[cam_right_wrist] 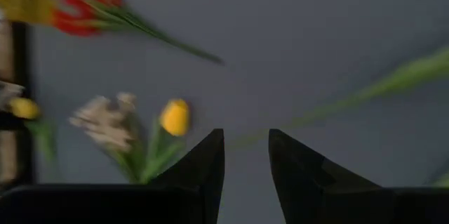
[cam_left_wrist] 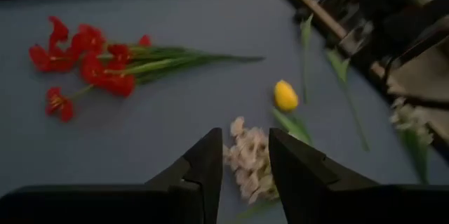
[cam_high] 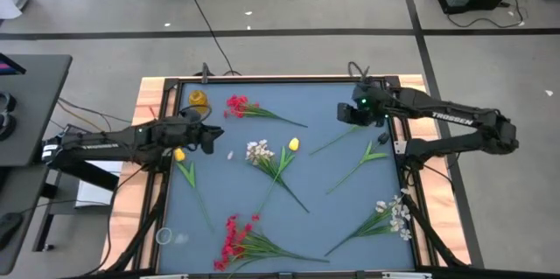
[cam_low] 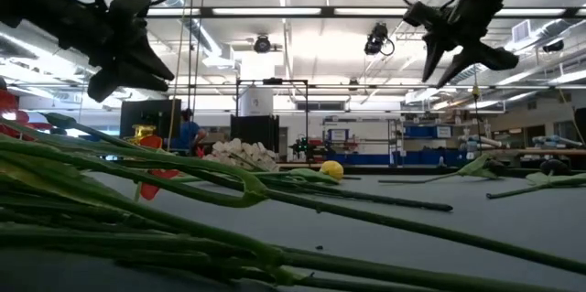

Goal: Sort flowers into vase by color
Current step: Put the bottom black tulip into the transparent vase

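Flowers lie flat on the blue table top point(cam_high: 332, 226). A red sprig point(cam_high: 238, 106) lies at the far left, and a white sprig point(cam_high: 258, 150) and a yellow bud point(cam_high: 293, 144) in the middle. Another yellow bud point(cam_high: 179, 154) lies at the left, a red bunch point(cam_high: 234, 235) at the near edge and a white sprig point(cam_high: 398, 213) at the near right. My left gripper point(cam_high: 213, 136) hangs open and empty above the table, left of the white sprig point(cam_left_wrist: 249, 157). My right gripper point(cam_high: 343, 113) hangs open and empty at the far right, above a bare green stem point(cam_right_wrist: 379, 87).
A small yellow object point(cam_high: 198, 99) stands at the far left corner, and a clear round thing point(cam_high: 164, 236) at the near left. Two leafy green stems point(cam_high: 363, 161) lie right of centre. A wooden frame point(cam_high: 144, 95) borders the table.
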You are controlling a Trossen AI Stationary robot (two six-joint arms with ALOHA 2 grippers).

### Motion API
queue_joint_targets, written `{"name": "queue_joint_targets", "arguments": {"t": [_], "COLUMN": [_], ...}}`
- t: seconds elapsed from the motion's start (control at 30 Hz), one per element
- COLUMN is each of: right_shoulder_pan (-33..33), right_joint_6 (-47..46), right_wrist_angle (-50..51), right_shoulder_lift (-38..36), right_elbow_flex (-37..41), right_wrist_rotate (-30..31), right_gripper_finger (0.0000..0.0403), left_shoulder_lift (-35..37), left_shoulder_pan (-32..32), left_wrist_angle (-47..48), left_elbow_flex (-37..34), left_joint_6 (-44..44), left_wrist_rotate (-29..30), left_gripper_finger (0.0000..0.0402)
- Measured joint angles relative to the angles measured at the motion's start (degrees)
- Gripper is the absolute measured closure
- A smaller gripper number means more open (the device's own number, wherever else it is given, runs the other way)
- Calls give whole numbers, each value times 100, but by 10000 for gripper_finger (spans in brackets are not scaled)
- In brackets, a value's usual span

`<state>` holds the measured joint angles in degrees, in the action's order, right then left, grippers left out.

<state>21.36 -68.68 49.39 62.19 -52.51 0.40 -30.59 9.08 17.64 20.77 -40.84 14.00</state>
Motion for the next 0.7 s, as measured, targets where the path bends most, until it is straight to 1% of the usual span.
{"name": "queue_joint_targets", "arguments": {"t": [0.07,0.2,0.37,0.5,0.57,0.7], "right_shoulder_pan": [-190,-657,-1245,-1660,-1834,-2008], "right_joint_6": [-234,-815,-1391,-1829,-1977,-1987], "right_wrist_angle": [133,212,259,362,363,462], "right_shoulder_lift": [168,483,888,1141,1232,1362], "right_elbow_flex": [-33,-38,-38,-38,-38,-38], "right_wrist_rotate": [-24,-13,-26,-53,-90,-83], "right_gripper_finger": [280,280,280,280,280,280], "left_shoulder_lift": [-198,-518,-786,-842,-849,-963], "left_shoulder_pan": [80,168,164,165,189,351], "left_wrist_angle": [153,211,394,447,531,569], "left_elbow_flex": [133,135,122,122,147,173], "left_joint_6": [61,53,144,139,-16,-107], "left_wrist_rotate": [-161,-480,-531,-529,-539,-779], "left_gripper_finger": [267,239,206,201,201,201]}}
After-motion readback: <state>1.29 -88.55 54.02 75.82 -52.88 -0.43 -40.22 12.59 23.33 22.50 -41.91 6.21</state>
